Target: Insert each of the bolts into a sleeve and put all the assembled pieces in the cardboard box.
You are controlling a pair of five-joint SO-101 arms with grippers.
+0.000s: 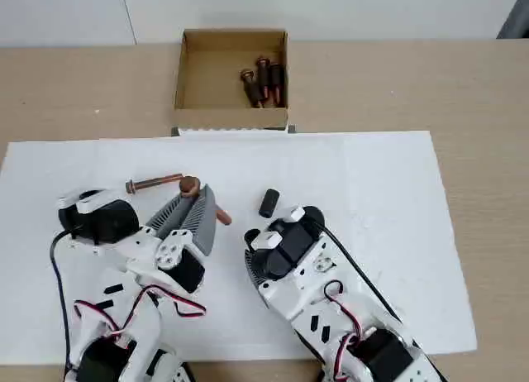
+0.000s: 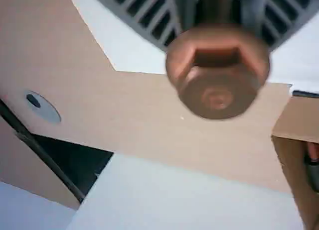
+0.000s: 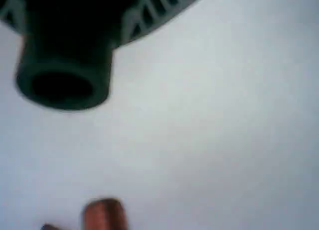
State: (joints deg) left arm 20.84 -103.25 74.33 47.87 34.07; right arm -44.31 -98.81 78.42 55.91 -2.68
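Wooden desk [image 1: 83, 84], white paper sheet [image 1: 372, 200] on it. Left gripper [image 1: 197, 197] fingers pinch copper hex-head bolt [image 2: 217, 73], shaft slanting toward black cylindrical sleeve [image 1: 269, 202] clamped in right gripper [image 1: 279, 215] fingers. Tip near sleeve, apart; axes probably not yet aligned.

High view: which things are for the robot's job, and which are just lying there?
For the job: held bolt, loose bolt, sleeve, box, finished pieces inside it.
Just lying there: white sheet, table.
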